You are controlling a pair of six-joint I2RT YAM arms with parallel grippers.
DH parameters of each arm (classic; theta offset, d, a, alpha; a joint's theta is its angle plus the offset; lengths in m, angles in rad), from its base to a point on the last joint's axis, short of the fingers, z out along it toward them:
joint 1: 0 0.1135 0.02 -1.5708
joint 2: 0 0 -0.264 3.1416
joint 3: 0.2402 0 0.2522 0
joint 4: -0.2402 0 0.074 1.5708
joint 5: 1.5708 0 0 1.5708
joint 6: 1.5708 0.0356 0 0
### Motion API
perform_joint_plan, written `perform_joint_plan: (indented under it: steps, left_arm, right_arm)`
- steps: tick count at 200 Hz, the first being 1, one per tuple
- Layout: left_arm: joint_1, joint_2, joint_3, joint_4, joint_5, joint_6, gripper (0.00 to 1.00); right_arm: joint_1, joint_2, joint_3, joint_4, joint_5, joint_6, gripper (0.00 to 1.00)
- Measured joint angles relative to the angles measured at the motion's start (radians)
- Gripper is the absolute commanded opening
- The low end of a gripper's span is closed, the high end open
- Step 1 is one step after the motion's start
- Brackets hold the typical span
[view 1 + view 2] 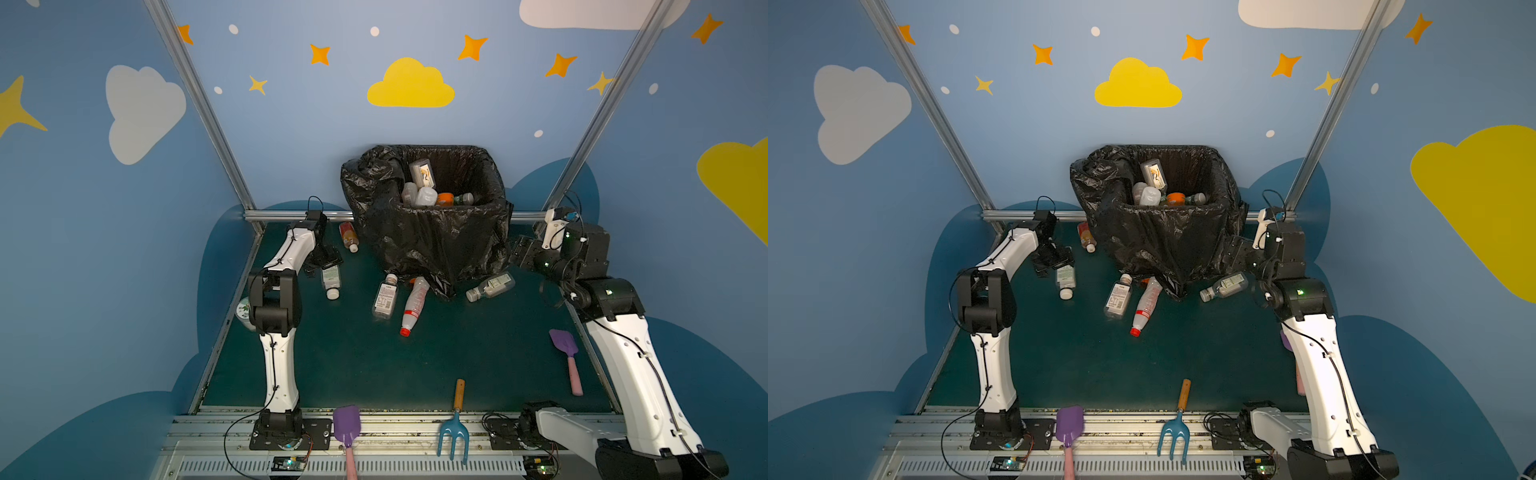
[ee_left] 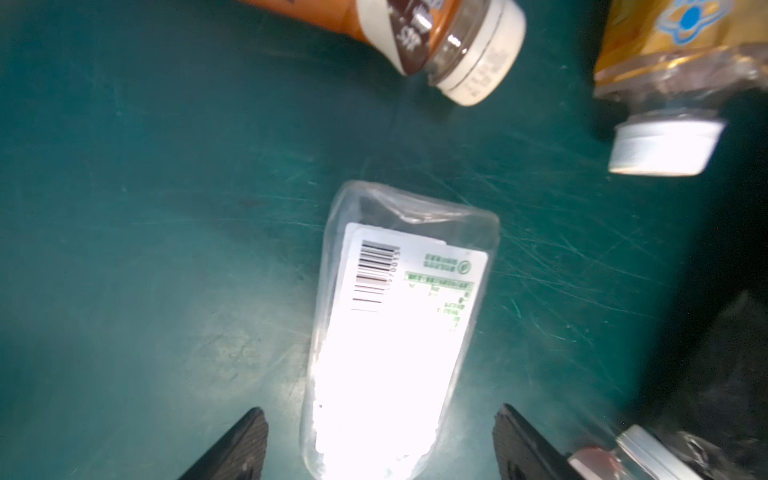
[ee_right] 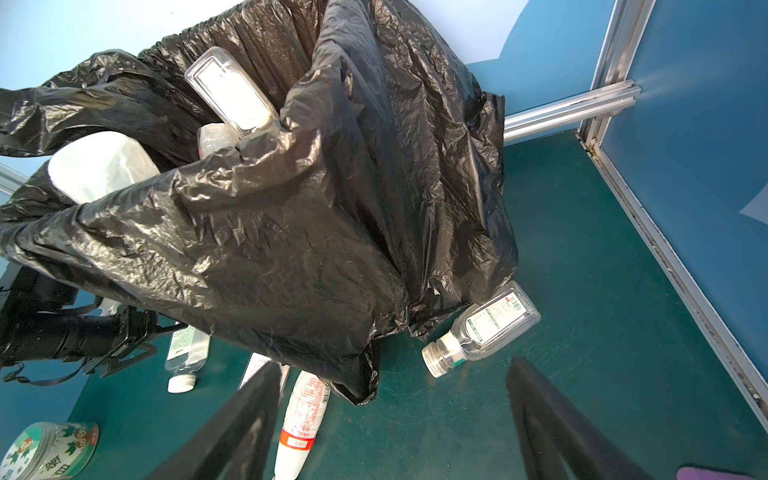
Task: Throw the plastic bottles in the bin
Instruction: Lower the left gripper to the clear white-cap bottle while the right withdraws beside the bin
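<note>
While left gripper point(image 2: 380, 409) straddles clear bottle point(image 2: 399, 311) untouched, jaws spread, right gripper point(image 3: 395, 363) gapes empty beside bin point(image 3: 291, 232).

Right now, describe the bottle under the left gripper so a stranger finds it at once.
Start at the black bin and look to its left, under the open left gripper. The bottle there is clear, with a white label and white cap; its neighbour has an orange label.

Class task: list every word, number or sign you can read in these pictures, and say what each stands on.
No text reads clearly.
Clear bottle: barcode and green print, blurred.
Orange-labelled bottle: white lettering, blurred.
Red-labelled bottle: print too small.
Bottle beside the bin: label too small.
Round jar: characters, too blurred.
</note>
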Motion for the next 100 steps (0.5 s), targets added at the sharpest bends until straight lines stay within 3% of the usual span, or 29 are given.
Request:
perform_joint_plan:
  steps: [100]
  left_arm:
    - [-0.019,0.108,0.094,-0.012,-0.021,0.037,0.84]
  right_arm:
    - [-0.013,-0.002,0.0,-0.002,0.0,0.008,0.84]
